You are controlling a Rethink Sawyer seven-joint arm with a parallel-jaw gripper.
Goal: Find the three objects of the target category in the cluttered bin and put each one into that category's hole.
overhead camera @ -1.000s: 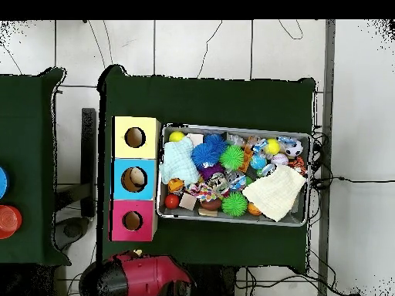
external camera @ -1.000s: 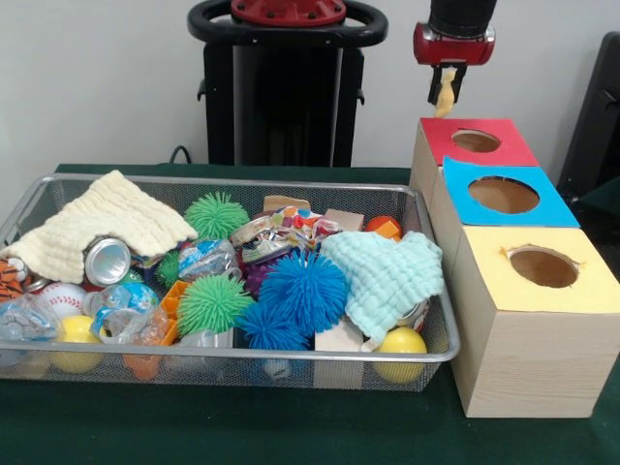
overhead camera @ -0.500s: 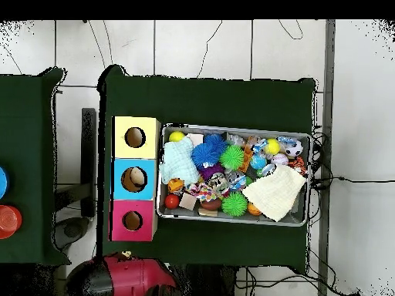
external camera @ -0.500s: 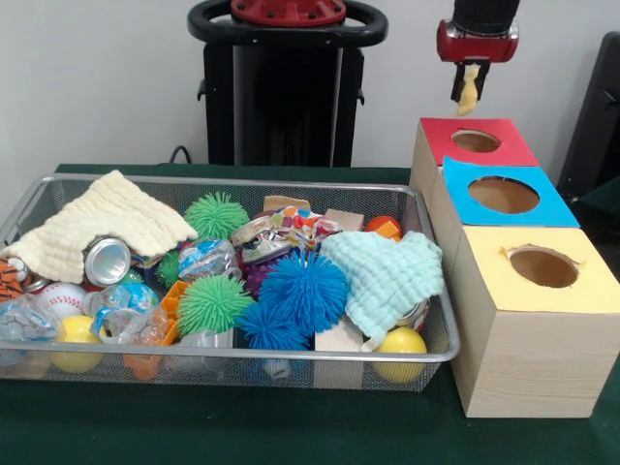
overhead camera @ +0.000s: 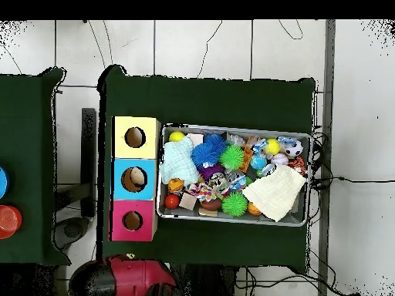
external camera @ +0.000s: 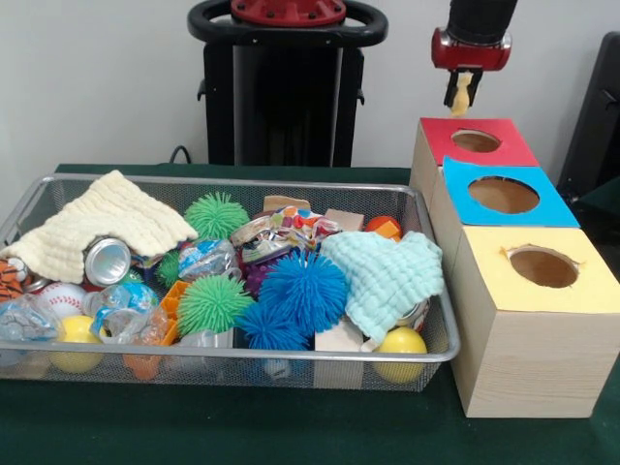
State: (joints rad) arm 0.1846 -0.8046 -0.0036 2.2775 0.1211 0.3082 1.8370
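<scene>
My gripper (external camera: 462, 95) hangs at the top right of the front view, shut on a small pale yellow-tan plush toy (external camera: 461, 97). It holds the toy in the air above and slightly behind the round hole (external camera: 476, 141) in the red-topped wooden box (external camera: 504, 153). That hole also shows in the overhead view (overhead camera: 132, 221). The wire mesh bin (external camera: 291, 356) sits to the left, full of clutter. An orange plush with black tiger stripes (external camera: 12, 279) peeks out at the bin's left end. The orange-tan plush is visible.
A blue-topped box (external camera: 538, 199) and a yellow-topped box (external camera: 591, 281) stand in a row in front of the red one. The bin holds spiky green and blue balls (external camera: 303, 289), yellow balls (external camera: 400, 343), a cream cloth (external camera: 107, 221), a mint cloth (external camera: 387, 275) and a can (external camera: 107, 260).
My gripper with the plush moved right over the red box, then shifted slightly back left. The bin's contents have not moved.
</scene>
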